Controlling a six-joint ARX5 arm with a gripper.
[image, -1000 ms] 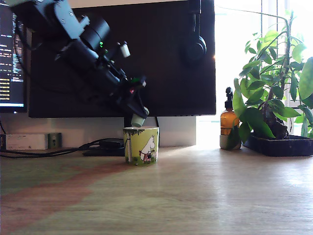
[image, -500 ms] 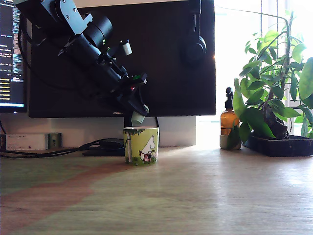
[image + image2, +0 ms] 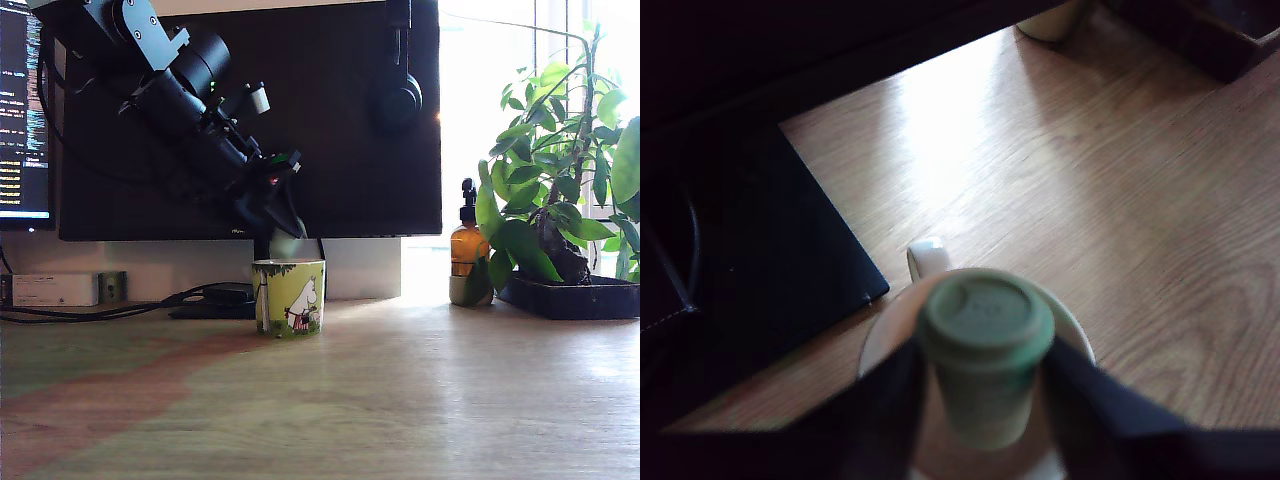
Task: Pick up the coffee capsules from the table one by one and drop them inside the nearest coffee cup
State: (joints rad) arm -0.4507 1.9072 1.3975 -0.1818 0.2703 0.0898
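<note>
Mint-green capsule (image 3: 985, 350) just being let go from my hand (image 3: 985, 400), hanging directly over the open mouth of the yellow-green cup (image 3: 289, 296) on the wood-grain counter (image 3: 420, 400); drop step in hand — now, I judge, the fingers are parting to let it fall.

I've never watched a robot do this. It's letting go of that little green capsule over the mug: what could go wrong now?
Two things, I'd guess. The capsule hangs between the fingers of the gripper over the mug, near the middle of the opening, but on release it might still clip the rim and bounce onto the table. Also, the gripper sits close above the mug, so a low move away could knock it.
</note>
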